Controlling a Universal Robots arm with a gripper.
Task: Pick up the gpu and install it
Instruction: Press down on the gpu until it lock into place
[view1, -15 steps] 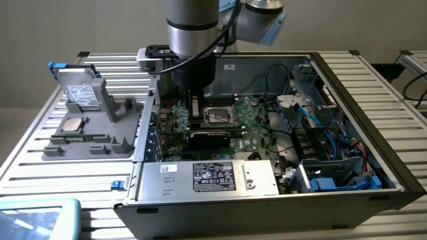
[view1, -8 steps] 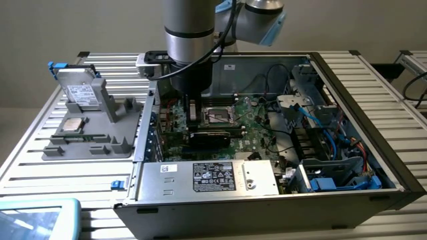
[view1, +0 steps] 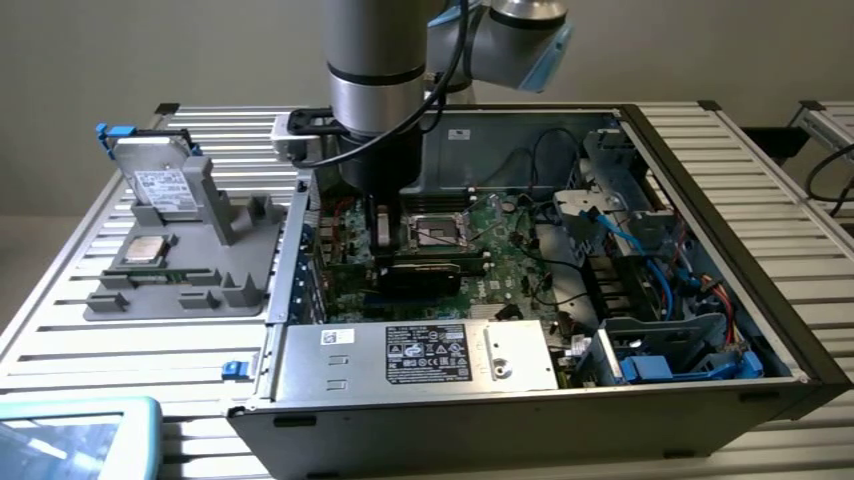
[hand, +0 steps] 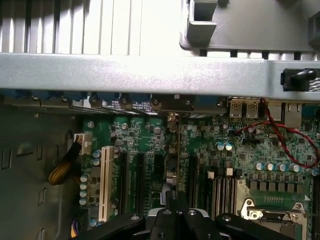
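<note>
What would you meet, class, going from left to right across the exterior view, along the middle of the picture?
Grey parts tray with a hard drive standing in it → gpu standing on the motherboard → CPU socket → blue cables at the drive bays → slatted table.

Exterior view: camera raised, off the arm, angled down at the open computer case (view1: 694, 380) on the slatted desk (view1: 80, 330); whole case and grey parts tray (view1: 200, 270) in frame. Wrist view: looks close and straight down into the case, with the hand (hand: 176, 197) at the frame edge. Shared by both: motherboard (view1: 494, 245), its expansion slots (hand: 120, 175), CPU socket (view1: 434, 228).
</note>
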